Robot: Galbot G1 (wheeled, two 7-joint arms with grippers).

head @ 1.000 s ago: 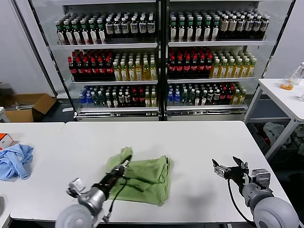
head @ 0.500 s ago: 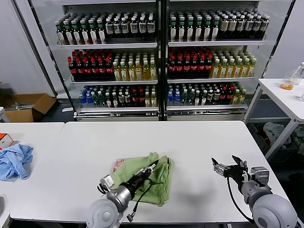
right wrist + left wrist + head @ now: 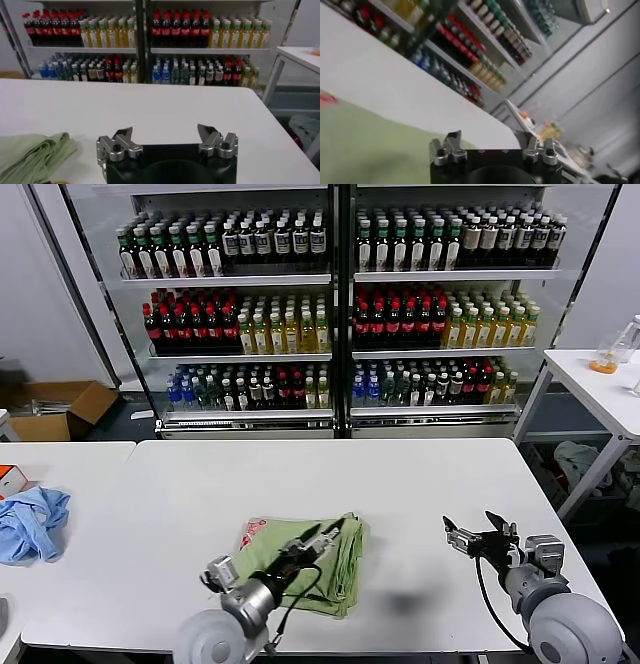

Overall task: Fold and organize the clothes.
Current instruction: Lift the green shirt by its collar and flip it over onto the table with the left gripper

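Note:
The sage-green polo shirt [image 3: 335,569] lies folded into a narrow bundle near the front edge of the white table [image 3: 420,474]. Its red-and-white graphic [image 3: 255,534] faces up at the bundle's left end. My left gripper [image 3: 326,535] is open and empty, just above the bundle's far right part. In the left wrist view the gripper [image 3: 489,141] has its jaws wide apart, with the green fabric [image 3: 370,145] below it. My right gripper [image 3: 478,534] is open and empty over bare table to the right of the shirt. Its own view [image 3: 165,134] shows the shirt's edge [image 3: 30,152] off to one side.
A light blue cloth [image 3: 30,522] and an orange box [image 3: 8,477] lie on the neighbouring table at far left. Glass-door coolers full of bottles [image 3: 340,304] stand behind. A white side table [image 3: 600,384] stands at the right, a cardboard box [image 3: 55,409] on the floor at left.
My left arm swept right, carrying the shirt's left part over onto its right part. The bundle is narrower and the red graphic now shows. The right arm barely moved.

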